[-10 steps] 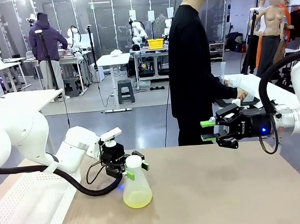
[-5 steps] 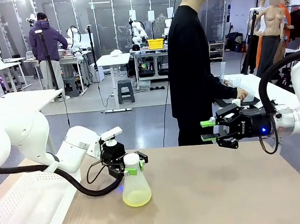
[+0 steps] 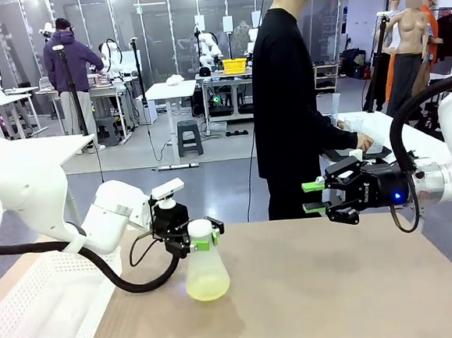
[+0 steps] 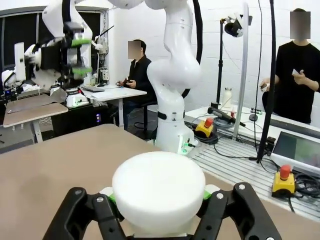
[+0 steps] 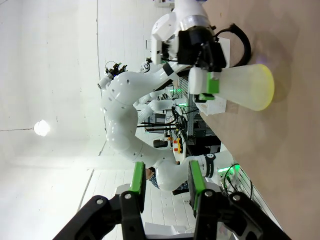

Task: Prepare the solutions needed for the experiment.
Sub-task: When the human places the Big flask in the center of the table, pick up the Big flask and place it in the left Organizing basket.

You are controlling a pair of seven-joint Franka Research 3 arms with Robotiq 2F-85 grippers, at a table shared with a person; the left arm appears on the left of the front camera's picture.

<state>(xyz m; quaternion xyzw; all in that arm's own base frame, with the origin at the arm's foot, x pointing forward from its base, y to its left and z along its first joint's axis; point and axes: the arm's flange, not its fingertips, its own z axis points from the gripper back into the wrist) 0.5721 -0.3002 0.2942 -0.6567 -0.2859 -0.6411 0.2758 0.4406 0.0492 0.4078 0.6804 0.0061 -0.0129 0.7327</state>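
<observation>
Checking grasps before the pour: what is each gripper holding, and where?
Left gripper clamps the flask by its neck, just under the cap. Right gripper holds nothing.

The flask (image 3: 206, 268) is frosted white with a white cap, and the solution (image 3: 207, 289) at its bottom is pale yellow-green. The bench (image 3: 337, 285) is plain tan. The basket (image 3: 41, 313) is white with a fine mesh pattern. Both arms are white, with black grippers bearing green fingers (image 3: 313, 186). The person's top (image 3: 287, 94) is black.
</observation>
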